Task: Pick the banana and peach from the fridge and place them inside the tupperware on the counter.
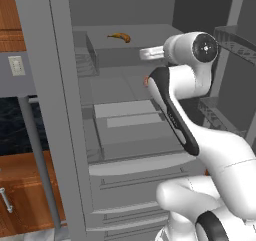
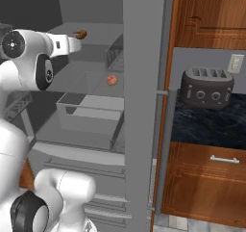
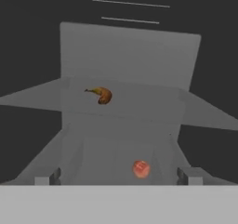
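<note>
Non-task stuff: grey four-slot toaster [image 2: 207,88] stands on the dark stone worktop against the grey backsplash, right of the open appliance door. White wall outlet [image 2: 236,62] sits above and right of the toaster; another white outlet plate [image 1: 16,65] shows on the wall in the left base view. Wooden upper cabinet [image 2: 211,17] hangs above the toaster. Lower wooden cabinet has a horizontal silver handle [image 2: 224,159]; another silver handle [image 1: 6,200] shows at far left.

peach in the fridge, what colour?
Pinkish-red with orange; the peach shows best in the hand view.
</note>
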